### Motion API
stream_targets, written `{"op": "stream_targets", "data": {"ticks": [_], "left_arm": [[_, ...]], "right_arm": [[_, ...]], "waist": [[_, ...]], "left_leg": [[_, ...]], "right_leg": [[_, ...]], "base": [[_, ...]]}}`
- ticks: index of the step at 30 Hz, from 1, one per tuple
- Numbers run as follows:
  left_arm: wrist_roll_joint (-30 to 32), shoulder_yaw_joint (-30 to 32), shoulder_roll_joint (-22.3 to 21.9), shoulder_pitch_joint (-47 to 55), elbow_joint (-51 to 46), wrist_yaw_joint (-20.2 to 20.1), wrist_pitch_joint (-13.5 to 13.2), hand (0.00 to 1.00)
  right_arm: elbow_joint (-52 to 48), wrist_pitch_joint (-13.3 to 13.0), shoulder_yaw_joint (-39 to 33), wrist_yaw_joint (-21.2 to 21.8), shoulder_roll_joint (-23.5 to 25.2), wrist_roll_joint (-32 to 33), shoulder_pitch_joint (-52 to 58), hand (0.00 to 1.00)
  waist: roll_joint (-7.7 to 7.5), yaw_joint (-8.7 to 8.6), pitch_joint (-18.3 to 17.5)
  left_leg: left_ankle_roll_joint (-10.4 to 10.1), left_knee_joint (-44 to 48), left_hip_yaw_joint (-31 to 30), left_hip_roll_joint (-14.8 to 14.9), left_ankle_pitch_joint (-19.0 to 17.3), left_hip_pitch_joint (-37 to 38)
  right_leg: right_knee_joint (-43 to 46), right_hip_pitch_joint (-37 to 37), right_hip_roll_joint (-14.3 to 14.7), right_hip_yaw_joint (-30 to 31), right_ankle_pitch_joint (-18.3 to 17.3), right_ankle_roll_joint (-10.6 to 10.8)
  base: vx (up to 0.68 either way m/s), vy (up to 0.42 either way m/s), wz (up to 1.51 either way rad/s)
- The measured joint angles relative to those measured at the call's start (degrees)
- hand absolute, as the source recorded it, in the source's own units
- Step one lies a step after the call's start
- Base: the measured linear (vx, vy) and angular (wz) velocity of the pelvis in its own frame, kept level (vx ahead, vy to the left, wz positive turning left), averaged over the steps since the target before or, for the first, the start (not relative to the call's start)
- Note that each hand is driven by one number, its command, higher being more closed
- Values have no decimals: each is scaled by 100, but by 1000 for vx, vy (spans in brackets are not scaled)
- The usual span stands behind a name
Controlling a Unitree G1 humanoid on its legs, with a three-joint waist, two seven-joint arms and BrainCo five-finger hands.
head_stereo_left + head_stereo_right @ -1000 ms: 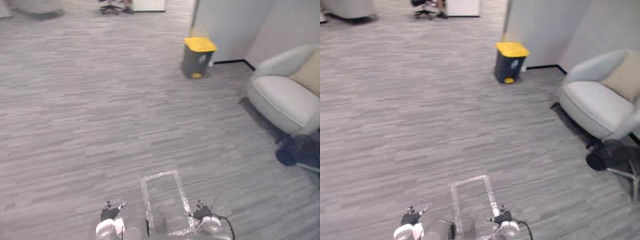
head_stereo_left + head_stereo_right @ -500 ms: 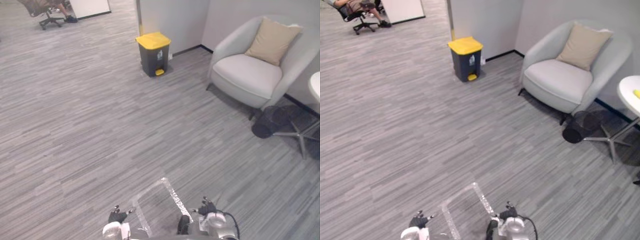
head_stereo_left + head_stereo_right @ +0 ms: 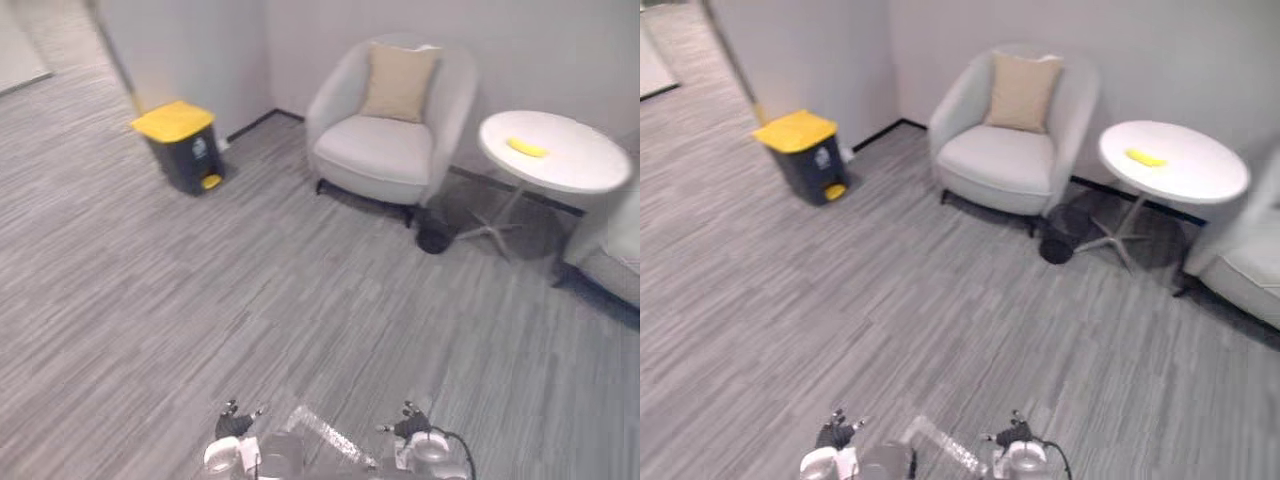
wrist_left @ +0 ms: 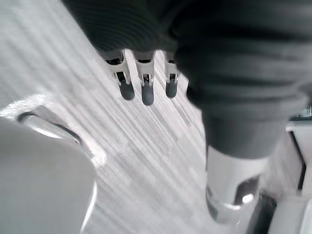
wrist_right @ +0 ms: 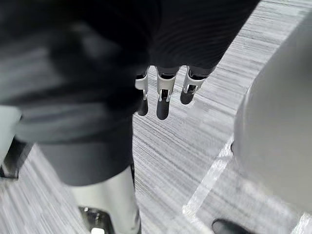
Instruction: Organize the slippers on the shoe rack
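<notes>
silver left hand (image 4: pixel 146 84) mostly hidden

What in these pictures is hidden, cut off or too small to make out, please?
Yellow thing on the round table, eye views: too small to name.
Seat at right, left eye view: cut off by the edge.
Dark thing beside the armchair, eye views: blurred, shadowed.

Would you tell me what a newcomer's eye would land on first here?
The dark pedal bin with its bright yellow lid stands out at the left of the head views. Right of it sits a pale armchair with a beige cushion, and beside that a round white table carrying a small yellow object.
</notes>
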Motion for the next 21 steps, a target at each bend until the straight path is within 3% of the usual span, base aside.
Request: {"op": "stream_targets", "data": {"ticks": [4,5,7,9,12,15,21], "left_arm": [[18,47,1,-84,147,1,2,0],[22,45,1,-86,154,0,5,0],[23,23,10,-87,206,-3,10,0],[21,-7,27,-95,248,-4,10,0],[-13,-162,44,-107,280,-9,4,0],[-29,-198,5,-92,323,-10,9,0],[-73,-311,19,-97,325,-33,3,0]], "right_arm": [[35,8,3,59,2,-19,86,0],[36,8,3,75,1,-21,69,0],[35,21,-3,111,-1,-25,26,0],[35,18,-25,113,-1,-26,26,0],[105,-17,-255,119,-43,-30,23,0],[404,-24,-337,125,-247,-29,-110,0],[665,-20,-629,104,-555,11,-145,0]], "waist": [[-25,34,-16],[-10,55,-6],[3,39,-2],[6,21,-2],[-1,6,-26],[115,10,-100],[148,9,-58]], "left_leg": [[182,-432,653,-24,-13,491],[209,-528,786,-14,3,588],[220,-711,1168,27,10,820],[219,-781,1249,49,10,941],[148,-875,1113,48,65,1023],[116,-1204,1010,57,292,1024],[151,-1377,853,18,429,1040]], "right_leg": [[70,-36,-232,-136,134,123],[167,-94,-297,-396,139,130],[340,-194,-526,-1590,124,106],[339,-176,-602,-1950,86,35],[248,-170,-527,-2039,115,-54],[-357,-33,-373,-2048,443,-110],[-1332,381,-231,-2056,1015,-98]], "base": [[103,187,-78],[43,85,-83],[-9,38,-88],[12,-42,-36],[29,-93,5],[-11,-28,7],[-7,15,1]]}}
